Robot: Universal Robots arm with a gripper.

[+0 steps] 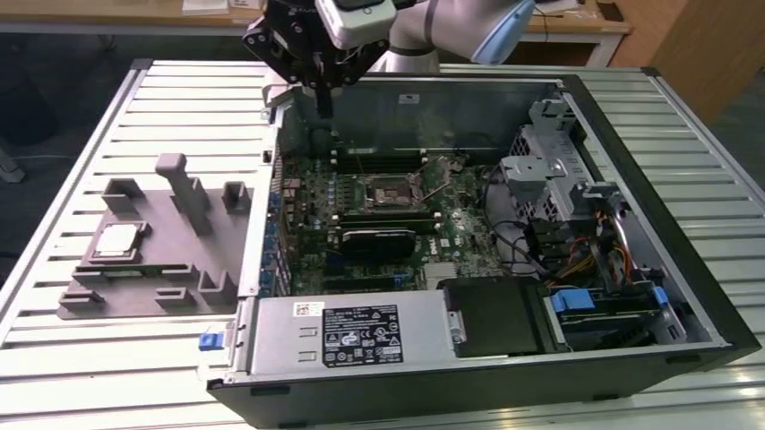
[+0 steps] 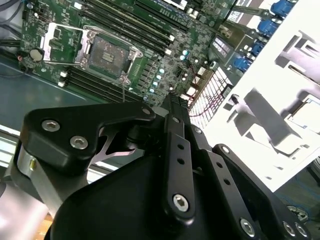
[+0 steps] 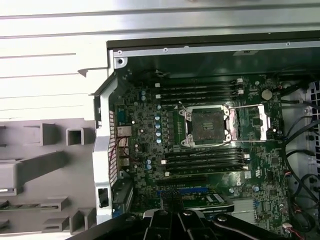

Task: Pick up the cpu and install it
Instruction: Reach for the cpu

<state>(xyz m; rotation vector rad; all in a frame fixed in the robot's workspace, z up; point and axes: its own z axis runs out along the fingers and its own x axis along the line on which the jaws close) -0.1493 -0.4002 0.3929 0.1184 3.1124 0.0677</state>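
**Exterior view, with both wrist views.** The claw [image 1: 322, 100] hangs over the far wall of the open computer case [image 1: 478, 394], in the upper middle of the exterior view. Its fingers are pressed together and hold nothing.

The cpu [image 1: 117, 240] lies flat, silver top upward, in a recess of the grey fixture tray [image 1: 143, 287] at the left centre of the frame. It is outside the case and well apart from the claw, toward the lower left. The chip is near square, so it offers no marked long axis. Its edges run roughly parallel with the tray's sides, and the tray's upright posts stand between it and the case.

Within the case, the motherboard [image 1: 311, 206] carries the cpu socket [image 3: 205, 125]. In the first wrist view the socket is judged empty, with its retaining frame swung open beside it, and it lies nearer the claw than the chip does.

Tray and case rest side by side on a slatted metal bench [image 1: 179, 98]. Beyond the bench a wooden desk [image 1: 586, 22] edges the top of the frame, and a wooden panel [image 1: 705, 45] stands in the upper right corner.
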